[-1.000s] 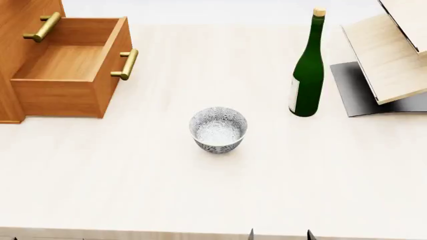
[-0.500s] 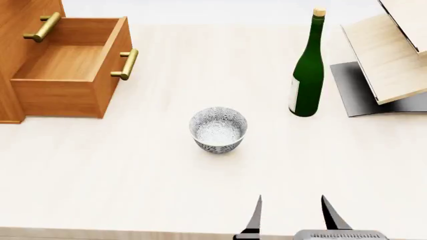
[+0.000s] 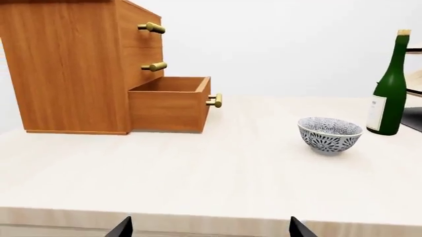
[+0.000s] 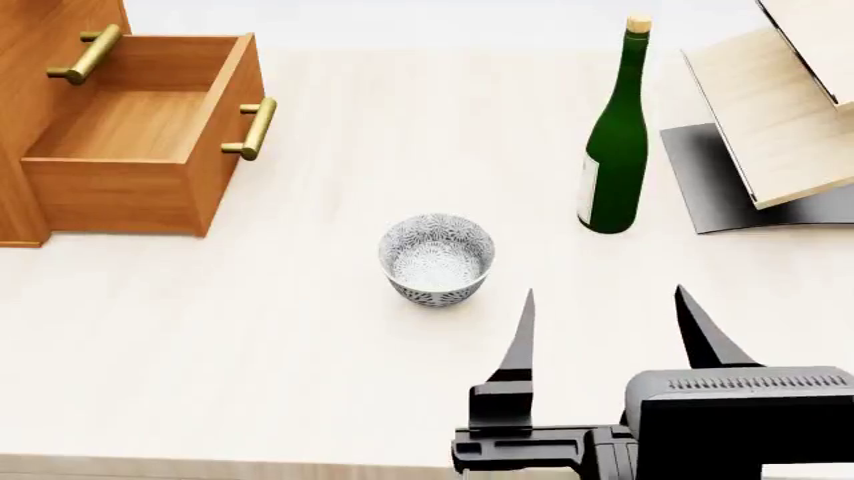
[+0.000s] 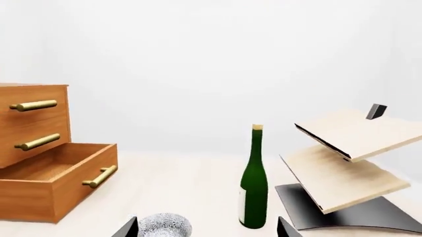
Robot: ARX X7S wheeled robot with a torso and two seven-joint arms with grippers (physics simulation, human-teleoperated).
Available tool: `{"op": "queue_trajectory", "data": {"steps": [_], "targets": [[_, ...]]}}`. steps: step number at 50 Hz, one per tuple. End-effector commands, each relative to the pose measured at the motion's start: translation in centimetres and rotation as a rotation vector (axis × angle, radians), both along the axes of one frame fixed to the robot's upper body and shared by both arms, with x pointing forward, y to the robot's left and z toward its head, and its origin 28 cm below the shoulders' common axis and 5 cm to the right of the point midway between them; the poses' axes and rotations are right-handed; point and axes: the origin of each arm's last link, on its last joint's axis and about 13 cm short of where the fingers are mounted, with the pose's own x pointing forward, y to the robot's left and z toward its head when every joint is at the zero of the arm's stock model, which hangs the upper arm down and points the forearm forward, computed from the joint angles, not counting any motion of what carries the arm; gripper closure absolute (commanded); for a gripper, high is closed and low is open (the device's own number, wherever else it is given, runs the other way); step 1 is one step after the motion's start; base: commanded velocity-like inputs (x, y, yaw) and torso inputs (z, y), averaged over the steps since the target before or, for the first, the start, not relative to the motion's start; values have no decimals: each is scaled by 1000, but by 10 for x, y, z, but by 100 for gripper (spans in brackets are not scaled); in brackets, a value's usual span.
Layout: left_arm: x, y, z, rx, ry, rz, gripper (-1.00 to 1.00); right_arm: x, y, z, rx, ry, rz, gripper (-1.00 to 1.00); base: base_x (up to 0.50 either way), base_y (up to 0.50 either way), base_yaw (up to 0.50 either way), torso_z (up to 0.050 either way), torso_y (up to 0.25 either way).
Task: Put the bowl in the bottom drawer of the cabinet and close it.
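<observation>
Right hand (image 4: pixel 607 320) wide open, empty

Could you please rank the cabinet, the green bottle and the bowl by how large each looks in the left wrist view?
Largest to smallest, as they look:
1. the cabinet
2. the green bottle
3. the bowl

The bottle is taller but narrower than the bowl, and it stands a little farther back, so ranks two and three are close.
</observation>
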Motion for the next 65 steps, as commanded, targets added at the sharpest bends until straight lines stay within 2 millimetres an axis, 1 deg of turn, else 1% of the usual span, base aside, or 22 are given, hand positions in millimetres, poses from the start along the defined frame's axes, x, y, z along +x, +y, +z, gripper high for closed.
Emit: {"op": "queue_trajectory", "data": {"steps": [1, 7, 13, 23, 65], "targets": [[-3, 0, -2, 2, -19, -1, -100, -1, 3, 16, 3, -32, 13, -100, 0, 0, 0, 0, 0], [-3, 0, -2, -12, -15, -17, -100, 2, 2, 20, 25, -38, -3, -100, 0, 0, 0, 0, 0], [-4, -1, -1, -9, -12, -24, -100, 2, 3, 22, 10, -61, 1, -100, 0, 0, 0, 0, 0], [-4, 0, -2, -16, -10, -33, -100, 1, 4, 20, -16, -71, 13, -100, 0, 136, 0, 0, 0], [-4, -1, -1, -17, -12, -33, -100, 3, 2, 20, 2, -62, 17, -100, 0, 260, 0, 0, 0]]}}
